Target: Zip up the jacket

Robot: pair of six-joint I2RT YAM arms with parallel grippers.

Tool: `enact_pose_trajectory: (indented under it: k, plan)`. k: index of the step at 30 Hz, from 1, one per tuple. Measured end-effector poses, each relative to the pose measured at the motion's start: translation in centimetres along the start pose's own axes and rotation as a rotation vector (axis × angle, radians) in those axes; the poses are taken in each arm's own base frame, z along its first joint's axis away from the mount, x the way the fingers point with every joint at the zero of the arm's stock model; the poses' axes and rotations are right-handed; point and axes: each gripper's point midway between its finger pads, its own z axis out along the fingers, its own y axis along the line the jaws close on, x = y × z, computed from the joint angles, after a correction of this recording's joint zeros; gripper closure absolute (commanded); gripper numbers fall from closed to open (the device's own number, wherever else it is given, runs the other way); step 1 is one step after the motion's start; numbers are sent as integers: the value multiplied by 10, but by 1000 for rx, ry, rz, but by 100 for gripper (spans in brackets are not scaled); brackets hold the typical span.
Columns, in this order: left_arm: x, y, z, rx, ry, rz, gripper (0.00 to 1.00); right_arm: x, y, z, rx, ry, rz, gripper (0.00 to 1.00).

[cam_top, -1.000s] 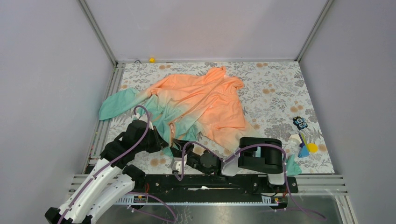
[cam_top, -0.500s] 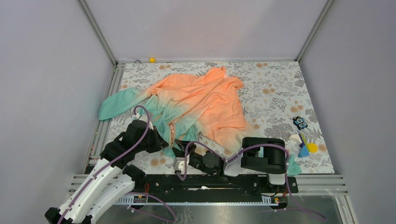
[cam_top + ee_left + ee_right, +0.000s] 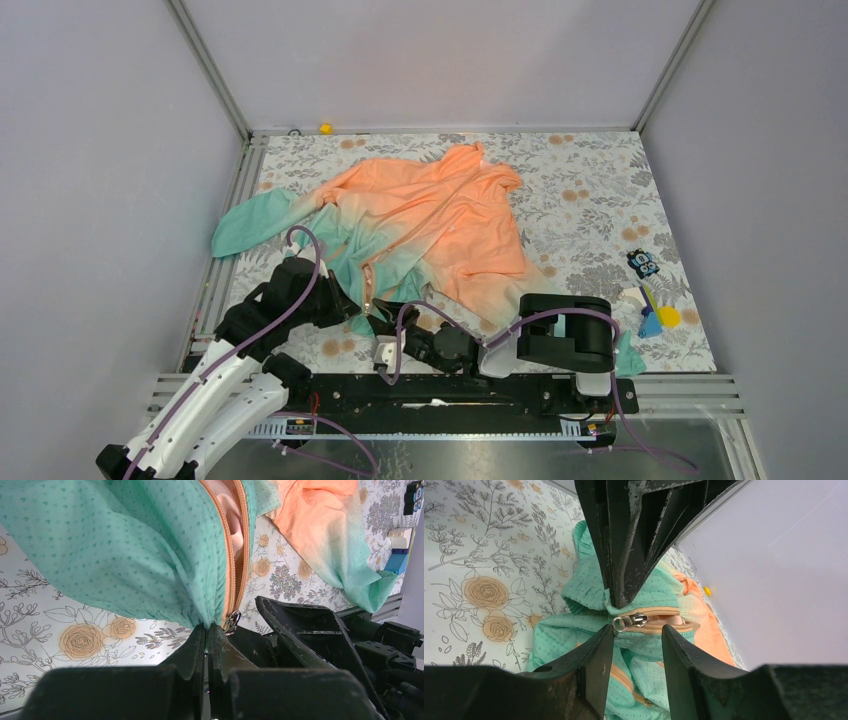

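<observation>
Slightly farther to the right than a second ago, the right gripper (image 3: 638,630) lies low, fingers apart just short of the zipper pull (image 3: 630,621). The left gripper (image 3: 206,630), angled inward, is clamped on the teal hem of the jacket (image 3: 440,215), which is spread on the floral table (image 3: 590,200).

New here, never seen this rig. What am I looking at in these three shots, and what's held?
Two robot arms, the left arm and the right arm, are bolted at the near edge of a flower-patterned table. The wide picture comes from a fixed camera above and behind them, and the other two from a camera on each wrist. On the table lies a thin orange-to-teal fabric jacket. The left fingers are pinched shut on its teal hem beside the zipper's bottom. The right fingers stand open on either side of the silver zipper slider, not gripping it.
</observation>
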Motion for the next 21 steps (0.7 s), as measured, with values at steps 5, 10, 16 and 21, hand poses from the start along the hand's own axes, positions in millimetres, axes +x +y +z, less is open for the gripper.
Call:
enact_pose_trajectory:
  k: [5, 10, 16, 21]
  plan:
    - [0, 0, 0, 1, -1, 0, 100, -4, -1, 0, -3, -14, 11, 59]
    - [0, 0, 0, 1, -1, 0, 100, -6, 1, 1, -12, -23, 11, 57]
    - [0, 0, 0, 1, 0, 0, 100, -7, 1, 2, -14, -29, 4, 56]
    - [0, 0, 0, 1, 0, 0, 100, -15, -2, 7, -9, -52, -3, 60]
